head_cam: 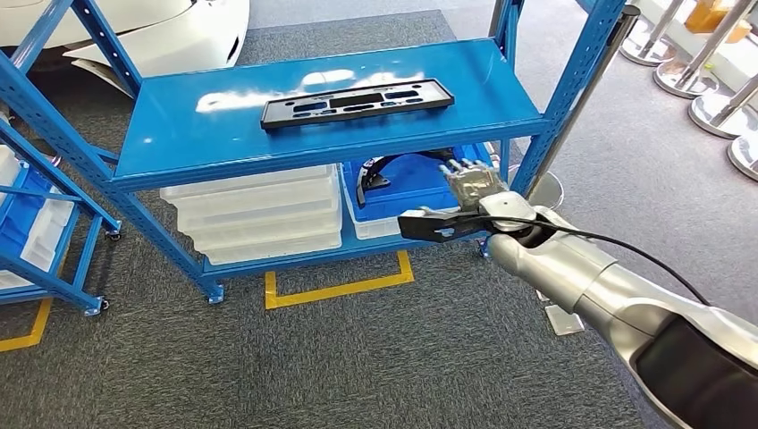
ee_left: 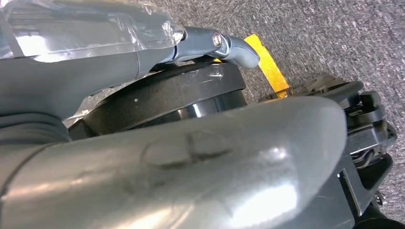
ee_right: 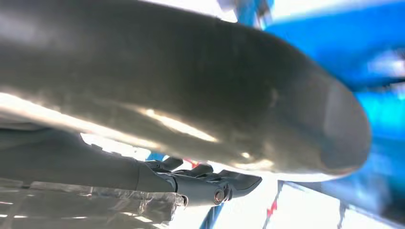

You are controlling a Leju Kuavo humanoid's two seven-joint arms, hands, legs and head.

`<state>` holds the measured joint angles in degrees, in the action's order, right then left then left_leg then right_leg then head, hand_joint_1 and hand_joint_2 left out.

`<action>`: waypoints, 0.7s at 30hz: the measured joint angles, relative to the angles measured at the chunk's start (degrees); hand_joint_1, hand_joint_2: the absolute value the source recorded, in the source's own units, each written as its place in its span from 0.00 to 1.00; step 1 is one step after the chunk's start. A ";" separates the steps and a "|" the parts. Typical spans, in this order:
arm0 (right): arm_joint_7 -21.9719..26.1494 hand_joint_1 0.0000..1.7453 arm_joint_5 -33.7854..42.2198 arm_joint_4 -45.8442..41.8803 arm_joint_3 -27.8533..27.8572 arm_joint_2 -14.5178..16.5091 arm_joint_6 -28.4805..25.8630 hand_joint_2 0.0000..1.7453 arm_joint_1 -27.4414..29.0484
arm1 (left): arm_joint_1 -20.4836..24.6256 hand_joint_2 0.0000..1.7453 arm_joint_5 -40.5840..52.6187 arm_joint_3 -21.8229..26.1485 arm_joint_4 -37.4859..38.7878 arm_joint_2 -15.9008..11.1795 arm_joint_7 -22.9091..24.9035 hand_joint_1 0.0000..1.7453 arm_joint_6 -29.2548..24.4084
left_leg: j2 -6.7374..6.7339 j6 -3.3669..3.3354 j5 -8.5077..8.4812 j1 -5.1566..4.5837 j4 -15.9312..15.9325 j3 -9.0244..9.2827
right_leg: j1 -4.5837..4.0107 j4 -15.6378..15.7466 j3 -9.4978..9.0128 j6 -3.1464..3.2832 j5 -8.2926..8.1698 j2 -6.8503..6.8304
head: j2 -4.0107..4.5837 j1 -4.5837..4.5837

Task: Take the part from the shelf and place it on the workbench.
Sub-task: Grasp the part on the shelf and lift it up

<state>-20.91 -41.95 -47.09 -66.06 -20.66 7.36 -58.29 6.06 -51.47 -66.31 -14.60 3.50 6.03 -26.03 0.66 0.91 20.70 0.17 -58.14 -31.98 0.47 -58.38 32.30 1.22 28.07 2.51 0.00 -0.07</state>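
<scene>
A flat black rectangular part (head_cam: pixel 357 103) lies on the top board of the blue shelf (head_cam: pixel 179 134). On the level below, a blue bin (head_cam: pixel 402 201) holds a curved black part (head_cam: pixel 384 174). My right hand (head_cam: pixel 471 183) reaches in at the bin's right end with fingers spread and nothing in it. In the right wrist view its thick thumb (ee_right: pixel 191 95) and dark fingers (ee_right: pixel 210 183) show against the blue shelf (ee_right: pixel 382 47). My left hand (ee_left: pixel 191 157) hangs over the carpet, holding nothing, with one finger (ee_left: pixel 224 45) stretched out.
Stacked white bins (head_cam: pixel 259 214) fill the lower shelf left of the blue bin. Yellow floor tape (head_cam: pixel 340 286) marks the shelf's front. A second blue rack (head_cam: pixel 36 214) stands at the left. Chrome stanchion bases (head_cam: pixel 679 71) stand at the far right.
</scene>
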 joint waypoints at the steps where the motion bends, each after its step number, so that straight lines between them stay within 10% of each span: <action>1: 0.09 0.00 -1.55 -0.67 -0.05 0.20 -1.33 0.00 -0.01 | 0.00 0.00 -0.10 0.00 0.00 0.00 0.04 0.00 0.00 | 0.00 0.00 0.00 0.00 0.00 0.00 | 0.00 0.00 0.00 0.00 0.00 0.00 | 0.00 -0.01; 21: 6.95 0.00 -6.87 -8.46 -0.11 4.49 -1.36 0.00 0.31 | 0.06 0.00 -0.07 -0.10 0.00 0.00 0.30 0.00 -0.39 | -0.01 0.00 -0.01 -0.01 -0.01 0.00 | 0.00 0.00 -0.01 0.00 -0.01 0.01 | 0.00 -0.10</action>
<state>-13.97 -48.82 -55.55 -66.17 -16.17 6.00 -57.98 6.12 -51.53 -66.42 -14.60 3.50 6.33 -26.42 0.65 0.91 20.69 0.15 -58.15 -31.98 0.47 -58.38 32.29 1.22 28.06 2.52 0.00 -0.16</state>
